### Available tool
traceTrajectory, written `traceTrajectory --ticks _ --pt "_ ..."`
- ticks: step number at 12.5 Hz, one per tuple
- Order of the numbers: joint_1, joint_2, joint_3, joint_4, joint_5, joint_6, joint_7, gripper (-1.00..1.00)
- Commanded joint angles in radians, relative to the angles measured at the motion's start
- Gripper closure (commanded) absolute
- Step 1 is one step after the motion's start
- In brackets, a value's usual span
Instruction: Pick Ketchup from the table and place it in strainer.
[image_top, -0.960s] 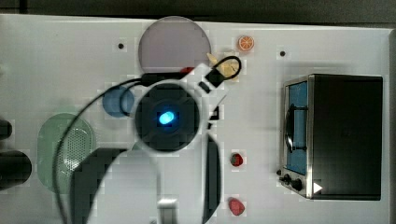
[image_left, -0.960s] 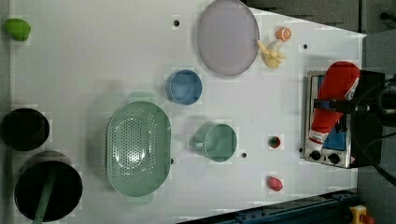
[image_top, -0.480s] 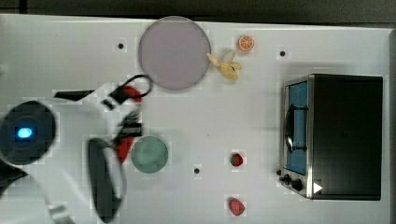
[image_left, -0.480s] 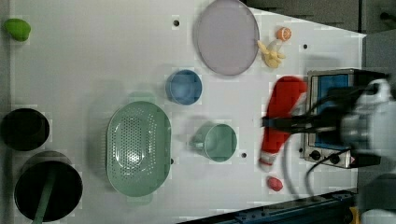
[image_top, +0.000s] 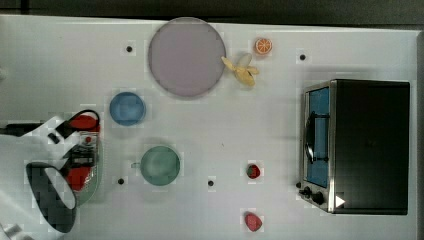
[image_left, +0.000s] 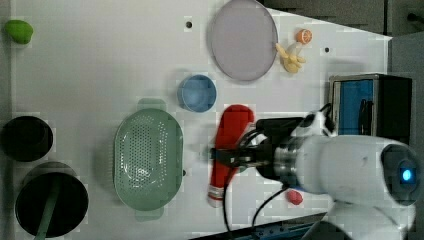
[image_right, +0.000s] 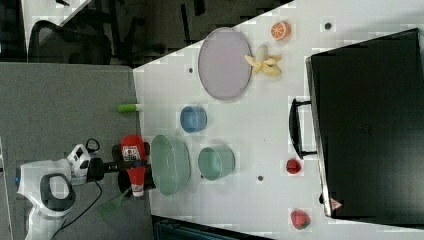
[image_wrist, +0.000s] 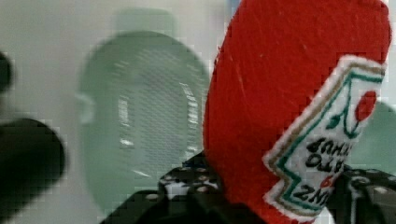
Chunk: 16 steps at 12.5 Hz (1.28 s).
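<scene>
Gripping the ketchup (image_left: 231, 150) around its middle, the gripper (image_left: 235, 154) is closed on the red bottle and holding it up off the table (image_left: 100, 65). In the left view the bottle is lying sideways in the black fingers (image_left: 222, 153), with its white cap pointing toward the left view's bottom edge. It is hanging just to the right of the strainer (image_left: 147, 160) in the left view, between the strainer and the white arm (image_left: 350, 170) — not inside it.

In the top view the ketchup (image_top: 82, 150) and the gripper (image_top: 80, 155) are sitting right over the strainer (image_top: 98, 175), and just a green edge of the basket is peeking out. In the right view the bottle (image_right: 134, 165) is beside the strainer (image_right: 170, 165), on the right view's left. The wrist view is showing the red bottle (image_wrist: 289, 93) up close with its white label, and the pale green strainer (image_wrist: 144, 121) with its dotted bottom behind it.

A small blue bowl (image_left: 198, 93) is sitting near the strainer, and a round green dish (image_top: 160, 165) is close by too. A big grey plate (image_left: 243, 39) is lying farther off, with a banana (image_left: 291, 57) and an orange slice (image_left: 304, 36) next to it. A toaster oven (image_top: 360, 145) is standing well away, with two red strawberries (image_top: 253, 171) near it. Two black pots (image_left: 26, 138) are sitting at the left view's left edge.
</scene>
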Motion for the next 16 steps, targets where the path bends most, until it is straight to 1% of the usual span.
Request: traceTrajectory --ticks 1,2,5,6,7,9,10,11,13,14,16 --pt "0.007 0.077 0.034 0.016 -0.002 0.11 0.17 -0.23" --pt "0.014 0.116 0.044 0.015 -0.018 0.148 0.215 -0.23" --pt "0.045 0.233 0.045 0.014 -0.106 0.268 0.312 -0.23" --pt "0.051 0.27 0.043 0.014 -0.123 0.302 0.327 -0.23" --pt "0.056 0.304 0.042 0.013 -0.123 0.333 0.351 -0.27" --pt "0.063 0.354 0.041 0.012 -0.142 0.355 0.359 -0.68" --pt "0.064 0.359 0.041 0.012 -0.158 0.367 0.359 -0.9" --pt "0.064 0.352 0.04 0.012 -0.164 0.364 0.359 -1.0" --pt "0.06 0.322 0.038 0.012 -0.163 0.351 0.36 -1.0" --pt "0.048 0.294 0.036 0.012 -0.158 0.332 0.364 -1.0" --pt "0.003 0.22 0.033 0.012 -0.154 0.263 0.364 -1.0"
